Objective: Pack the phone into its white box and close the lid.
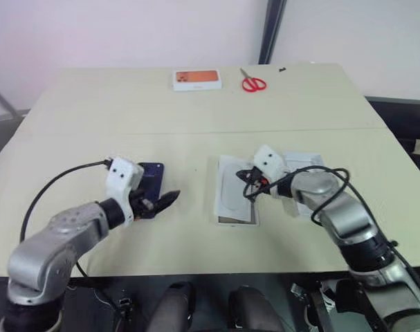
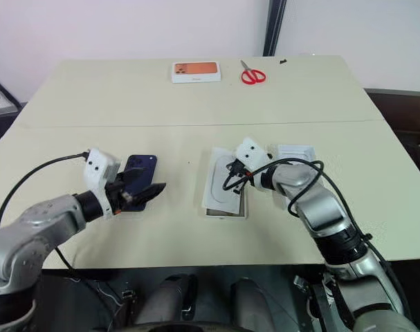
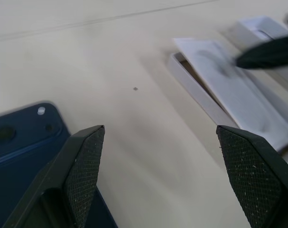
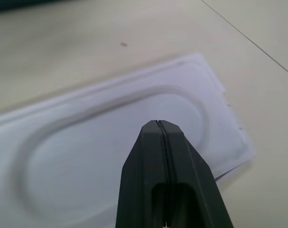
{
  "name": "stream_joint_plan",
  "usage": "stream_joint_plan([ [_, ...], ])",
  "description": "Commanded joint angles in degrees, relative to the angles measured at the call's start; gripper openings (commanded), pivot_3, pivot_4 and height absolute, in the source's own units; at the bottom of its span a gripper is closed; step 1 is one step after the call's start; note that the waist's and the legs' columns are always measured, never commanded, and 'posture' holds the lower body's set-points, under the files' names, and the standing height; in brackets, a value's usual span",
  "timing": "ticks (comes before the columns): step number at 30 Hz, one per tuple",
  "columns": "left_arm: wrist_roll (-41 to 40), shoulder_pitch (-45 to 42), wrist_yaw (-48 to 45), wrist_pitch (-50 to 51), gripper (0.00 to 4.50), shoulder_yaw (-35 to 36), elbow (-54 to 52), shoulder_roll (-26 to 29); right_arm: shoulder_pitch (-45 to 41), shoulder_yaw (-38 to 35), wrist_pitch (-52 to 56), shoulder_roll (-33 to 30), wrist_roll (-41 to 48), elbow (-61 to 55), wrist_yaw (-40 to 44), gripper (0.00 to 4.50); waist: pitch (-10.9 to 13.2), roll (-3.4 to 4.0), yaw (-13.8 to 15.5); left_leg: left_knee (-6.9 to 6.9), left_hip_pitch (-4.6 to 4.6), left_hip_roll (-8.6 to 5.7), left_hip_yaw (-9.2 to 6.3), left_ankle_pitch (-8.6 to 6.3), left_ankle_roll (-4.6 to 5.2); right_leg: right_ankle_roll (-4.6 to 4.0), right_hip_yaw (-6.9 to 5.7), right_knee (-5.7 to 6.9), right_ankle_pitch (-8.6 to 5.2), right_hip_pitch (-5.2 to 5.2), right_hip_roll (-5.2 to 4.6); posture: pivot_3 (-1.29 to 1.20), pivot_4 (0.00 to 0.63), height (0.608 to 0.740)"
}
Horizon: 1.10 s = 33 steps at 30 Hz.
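Note:
The navy-blue phone (image 1: 151, 176) lies back up on the table, its camera cluster showing in the left wrist view (image 3: 20, 133). My left gripper (image 1: 161, 203) hovers open just in front of the phone, nothing between its fingers (image 3: 84, 166). To the right sits the white box (image 1: 236, 223) with a flat white insert (image 4: 110, 156) bearing an oval outline lying skewed on top of it. My right gripper (image 4: 159, 124) is shut, its tip over the middle of that insert. The lid (image 2: 296, 151) lies inside up just right of the box, partly behind my right arm.
A white box with an orange picture (image 1: 196, 79) and red scissors (image 1: 252, 84) lie at the table's far edge. A seam (image 1: 196, 131) runs across the tabletop behind the work area. A black cable (image 1: 57, 181) loops off my left wrist.

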Motion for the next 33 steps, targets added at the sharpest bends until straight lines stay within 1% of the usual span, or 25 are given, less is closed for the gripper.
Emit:
stream_joint_plan([
  [1,5.67,3.97,-6.5,-11.44,3.97,-1.18,0.41,3.17,-3.88,1.63,-0.62,2.74,-3.46,2.73,-2.39,0.03,0.0,0.0,-0.19,-0.01,0.0,0.0,0.0,-0.01,0.01,0.0,0.01,0.0,0.0,0.0,-0.01,0.0,0.15,0.74],
  [3,6.93,6.11,-8.82,-14.85,3.97,-1.46,1.11,4.17,-5.05,2.8,-0.85,3.72,-5.35,4.82,-3.11,0.03,0.0,0.01,-0.17,-0.04,0.0,0.0,0.0,-0.08,0.13,-0.01,0.01,-0.01,0.01,-0.01,0.0,0.0,0.15,0.74],
  [7,5.54,8.31,-11.44,-17.33,3.97,-0.34,1.16,3.88,-5.56,4.05,-1.03,3.85,-7.49,6.24,-2.56,0.03,0.0,0.02,-0.05,-0.03,-0.01,0.0,0.0,-0.17,0.29,-0.01,-0.01,-0.02,0.01,0.01,-0.02,0.0,0.15,0.74],
  [11,6.44,10.47,-12.78,-18.33,3.97,-0.43,1.06,4.58,-3.61,5.57,-0.48,-0.19,-7.73,2.99,2.95,0.03,0.0,0.03,-0.15,-0.04,0.0,0.0,-0.01,-0.21,0.36,-0.01,-0.01,-0.01,0.01,0.01,-0.02,0.0,0.15,0.74],
  [16,6.74,11.12,-12.94,-18.98,3.97,-0.82,1.14,4.46,-1.05,6.2,-1.33,-5.0,-7.1,-2.0,8.79,0.03,0.0,0.02,-0.16,-0.03,0.02,0.0,-0.03,-0.24,0.41,0.0,-0.03,-0.02,0.01,0.05,-0.02,0.0,0.15,0.74],
  [19,6.31,10.97,-13.05,-18.89,3.97,-1.08,1.23,4.19,0.15,6.01,-2.86,-6.61,-7.0,-4.12,11.18,0.03,0.0,0.03,-0.27,-0.03,0.02,0.0,-0.03,-0.24,0.42,0.0,-0.02,-0.02,0.01,0.05,-0.02,0.0,0.15,0.74],
  [26,6.36,10.78,-13.24,-18.71,3.97,-2.39,0.91,3.91,0.48,5.52,-5.96,-5.47,-8.29,-3.63,11.34,0.03,0.01,0.04,-0.42,-0.04,0.01,0.01,-0.04,-0.24,0.42,0.0,-0.03,-0.01,0.01,0.03,-0.02,0.0,0.15,0.74],
  [30,6.33,11.09,-13.16,-18.58,3.97,-2.31,0.85,4.08,0.31,4.01,-7.48,-5.41,-6.13,-5.7,13.57,0.03,0.01,0.04,-0.37,-0.04,0.01,0.01,-0.04,-0.24,0.42,0.0,-0.03,-0.01,0.01,0.03,-0.01,0.0,0.15,0.74],
  [33,6.32,11.47,-13.17,-18.56,3.97,-2.46,0.7,4.06,0.45,4.97,-7.96,-4.93,-6.41,-6.07,14.27,0.03,0.01,0.04,-0.39,-0.03,0.01,0.01,-0.04,-0.24,0.42,0.0,-0.03,-0.01,0.01,0.04,-0.02,0.0,0.15,0.74],
])
